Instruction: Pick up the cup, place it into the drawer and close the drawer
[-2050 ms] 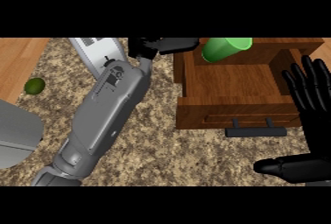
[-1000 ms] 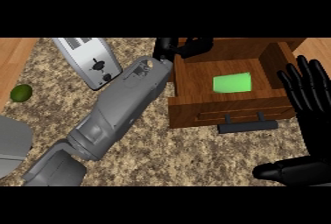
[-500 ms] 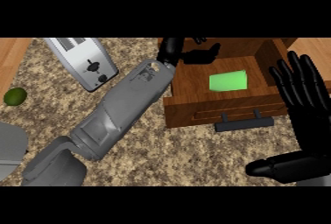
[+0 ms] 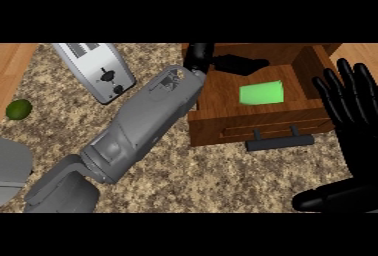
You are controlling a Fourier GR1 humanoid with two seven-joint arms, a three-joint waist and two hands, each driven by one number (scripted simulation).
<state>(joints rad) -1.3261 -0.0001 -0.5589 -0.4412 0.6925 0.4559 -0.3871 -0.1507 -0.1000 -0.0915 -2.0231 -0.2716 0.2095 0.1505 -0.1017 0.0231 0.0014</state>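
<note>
The green cup [image 4: 261,93] lies in the open drawer [image 4: 221,116], just beside the left hand [image 4: 230,62], whose fingers look relaxed, partly hidden.

speckled granite counter [image 4: 244,175] | wood strip at left edge [image 4: 15,65] | even light

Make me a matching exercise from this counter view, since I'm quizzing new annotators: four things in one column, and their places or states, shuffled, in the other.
Things:
1. cup
2. toaster
3. lime
4. right hand

Places or states:
A. near the counter's left edge
B. open, fingers up, just right of the drawer
C. lying inside the open drawer
D. on the counter, left of the left hand

Pairs: 1-C, 2-D, 3-A, 4-B
</note>
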